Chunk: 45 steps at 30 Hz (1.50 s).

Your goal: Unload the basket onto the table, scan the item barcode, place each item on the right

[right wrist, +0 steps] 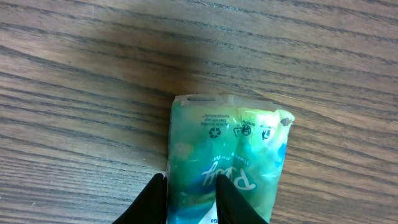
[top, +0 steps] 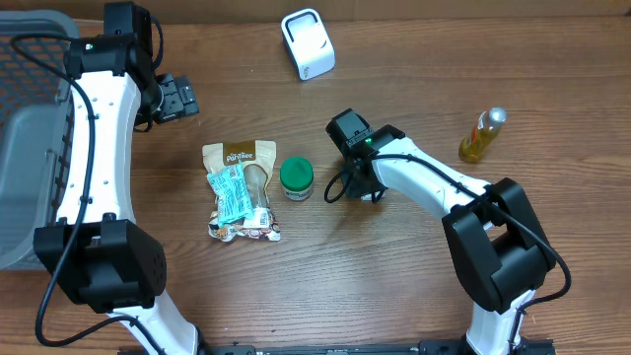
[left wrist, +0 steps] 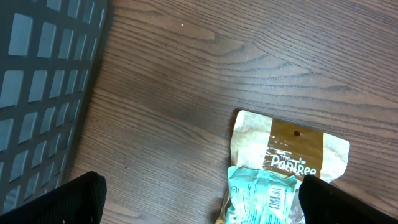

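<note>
In the right wrist view a green and teal packet lies on the wood, and my right gripper is part open around its left part: one finger stands at the packet's left edge, the other presses on its middle. Overhead, that gripper points down just right of a green-lidded jar, hiding the packet. The white scanner stands at the back. My left gripper is open over bare table, its fingers wide apart, beside a brown pouch with a teal barcoded packet on it.
A grey basket fills the left edge, its wall close to the left gripper. A yellow bottle stands at the far right. The brown pouch with the teal packet sits left of the jar.
</note>
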### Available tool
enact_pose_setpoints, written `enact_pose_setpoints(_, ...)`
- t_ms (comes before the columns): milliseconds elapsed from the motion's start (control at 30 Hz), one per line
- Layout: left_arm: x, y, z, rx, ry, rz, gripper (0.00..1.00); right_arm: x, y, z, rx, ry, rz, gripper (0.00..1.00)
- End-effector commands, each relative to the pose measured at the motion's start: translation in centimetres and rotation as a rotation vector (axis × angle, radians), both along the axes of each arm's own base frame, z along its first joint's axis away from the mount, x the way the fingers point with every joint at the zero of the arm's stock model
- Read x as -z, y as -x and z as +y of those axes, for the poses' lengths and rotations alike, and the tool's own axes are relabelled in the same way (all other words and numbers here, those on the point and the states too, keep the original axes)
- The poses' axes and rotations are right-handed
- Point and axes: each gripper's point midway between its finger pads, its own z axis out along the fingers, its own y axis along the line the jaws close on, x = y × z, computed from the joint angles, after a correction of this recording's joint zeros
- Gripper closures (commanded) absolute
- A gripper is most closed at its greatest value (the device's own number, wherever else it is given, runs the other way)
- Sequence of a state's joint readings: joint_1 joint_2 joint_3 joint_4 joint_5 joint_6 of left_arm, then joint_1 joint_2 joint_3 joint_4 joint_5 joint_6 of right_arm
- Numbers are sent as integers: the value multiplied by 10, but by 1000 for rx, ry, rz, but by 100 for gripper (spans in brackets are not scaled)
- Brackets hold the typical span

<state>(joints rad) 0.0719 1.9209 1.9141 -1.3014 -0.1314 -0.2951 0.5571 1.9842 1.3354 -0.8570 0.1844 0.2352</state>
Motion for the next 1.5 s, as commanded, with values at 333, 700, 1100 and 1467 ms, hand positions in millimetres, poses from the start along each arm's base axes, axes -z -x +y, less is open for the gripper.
enact_pose_setpoints(333,-8,-3,-3,18,-3,-22,0,27,12,-5,4,16,50,75)
enact_pose_setpoints(700,-8,-3,-3,19,-3,-22,0,26,11,-5,4,15,49,77)
enact_pose_setpoints(1100,-8,-3,-3,19,-3,-22,0,-10,4,6,22,-83,74,96)
enact_pose_setpoints(1467,-8,-3,-3,18,-3,-22,0,-119,-6,28,-21,-832,178,96)
